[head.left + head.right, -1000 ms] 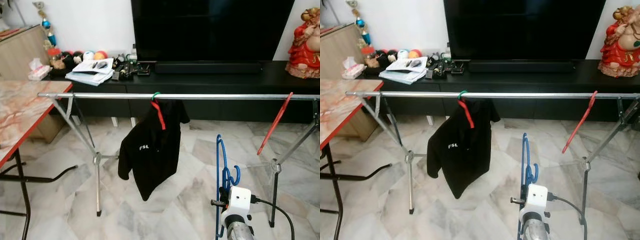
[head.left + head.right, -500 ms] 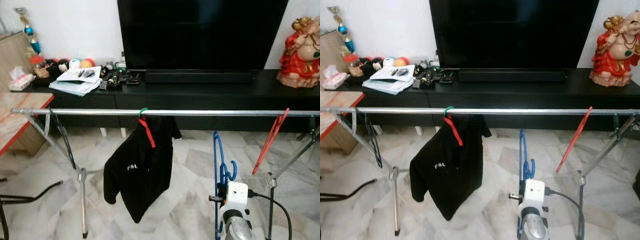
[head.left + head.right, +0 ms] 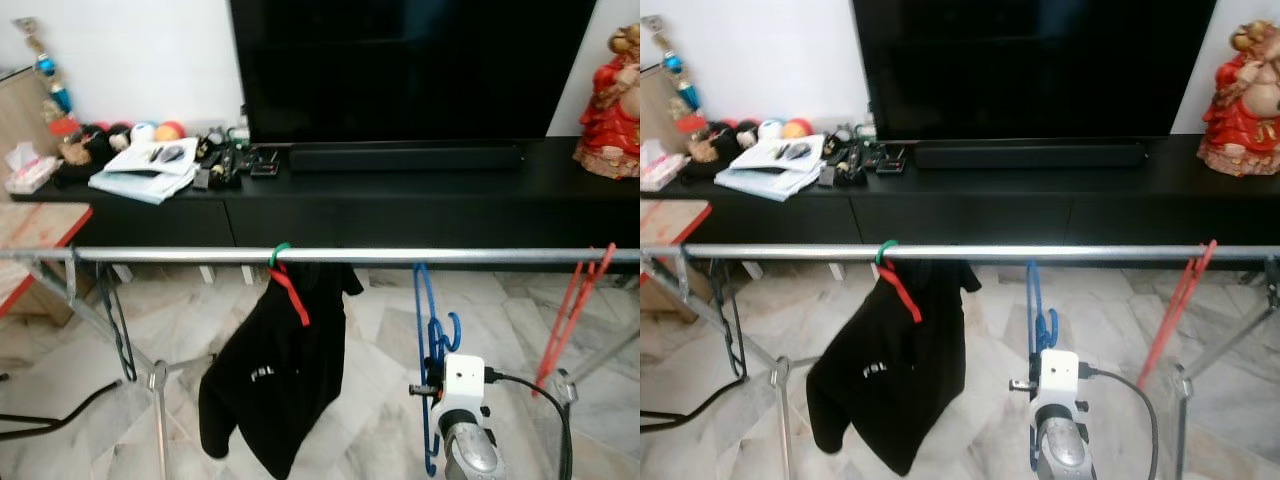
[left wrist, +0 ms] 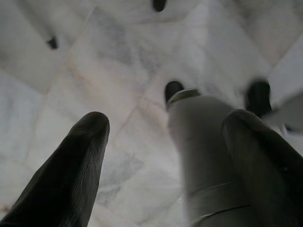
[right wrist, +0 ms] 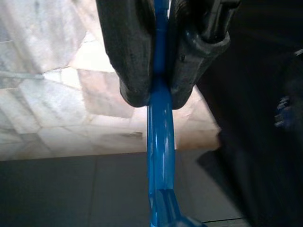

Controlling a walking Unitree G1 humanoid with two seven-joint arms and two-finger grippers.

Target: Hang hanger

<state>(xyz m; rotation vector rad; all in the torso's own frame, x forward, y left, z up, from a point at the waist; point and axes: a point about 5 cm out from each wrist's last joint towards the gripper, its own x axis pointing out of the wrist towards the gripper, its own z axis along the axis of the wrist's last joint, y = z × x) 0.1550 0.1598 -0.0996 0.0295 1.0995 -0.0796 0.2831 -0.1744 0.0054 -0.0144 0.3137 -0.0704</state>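
A blue plastic hanger point(image 3: 428, 330) is held by its shoulder, near the hook, with my right gripper point(image 5: 158, 97) shut on it. The gripper sits just ahead of the white wrist box point(image 3: 462, 380). The hanger's far end reaches the silver rail point(image 3: 180, 256) of the clothes rack, right of the black shirt point(image 3: 275, 385). Its hook is still short of the rail. My left gripper point(image 4: 168, 120) hangs open and points down at the marble floor.
The shirt hangs on a green hanger point(image 3: 280, 250). A red hanger point(image 3: 572, 315) hangs near the rail's right end and a black one point(image 3: 115, 330) near the left. Behind the rack are a black TV cabinet point(image 3: 420, 195), a TV and a red statue point(image 3: 612, 110).
The whole view has shifted as I came closer to the rack. The blue hanger's far end, which was well below the rail, now reaches it. The right gripper's hold is unchanged.
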